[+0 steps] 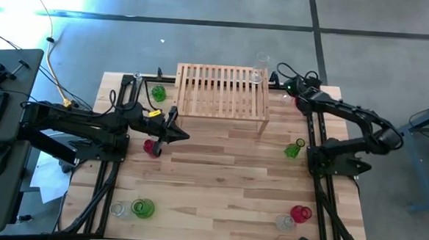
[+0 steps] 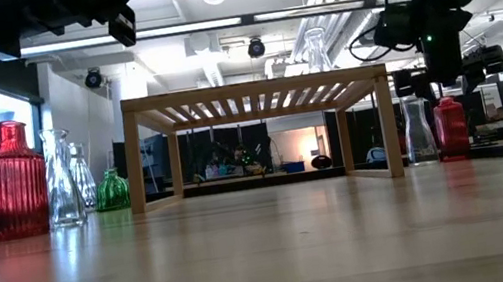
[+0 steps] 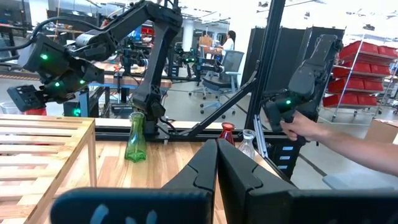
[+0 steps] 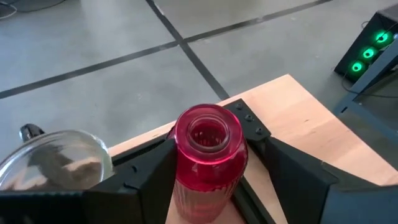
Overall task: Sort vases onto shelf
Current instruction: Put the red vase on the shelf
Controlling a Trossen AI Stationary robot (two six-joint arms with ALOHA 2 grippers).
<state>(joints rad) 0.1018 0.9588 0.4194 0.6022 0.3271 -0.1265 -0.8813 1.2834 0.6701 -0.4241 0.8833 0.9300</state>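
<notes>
Over on the left, the left gripper (image 1: 176,127) hangs above the table's middle-left, fingers pressed together on nothing; a red vase (image 1: 150,147) sits just beside it, a green one (image 1: 158,93) near the far edge. In the centre stands the shelf (image 1: 222,91) against the far edge, one clear vase (image 1: 259,69) already on its far right corner. Now the action: the right gripper (image 4: 208,163) at the far right corner straddles a red ribbed bottle (image 4: 208,155), fingers either side of its neck — whether they're pinching yet, I can't tell. My advice: squeeze below the lip, lift straight up, clear the clear bottle (image 4: 59,163) alongside, then set it gently on the slats.
</notes>
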